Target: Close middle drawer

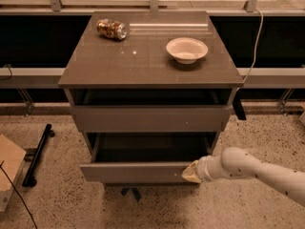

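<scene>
Middle drawer point(138, 171) partly open – gripper point(190, 171) touches its front's right end; jaws open or closed, cannot tell.

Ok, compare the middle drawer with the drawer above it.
The middle drawer stands pulled out farther; the upper drawer is slightly open. The upper drawer's front is taller, the middle drawer's shallower. The gripper is at the middle drawer's front, right end; nothing is at the upper drawer. Both have grey-brown handleless fronts.

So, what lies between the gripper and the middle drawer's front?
Nothing: in the camera view the gripper sits against the right end of the middle drawer front, with no gap visible.
</scene>
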